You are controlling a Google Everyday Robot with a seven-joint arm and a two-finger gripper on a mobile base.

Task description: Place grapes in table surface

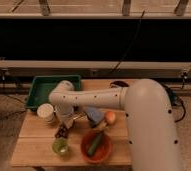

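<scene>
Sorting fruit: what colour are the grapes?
The grapes are dark purple-red, camera view; gripper right above them.

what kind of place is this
Probably a robot test lab, not a home: a small plank table surface staged with a green tray and grapes, a loose cable and bare rails behind. The tool hangs right by the grapes.
</scene>
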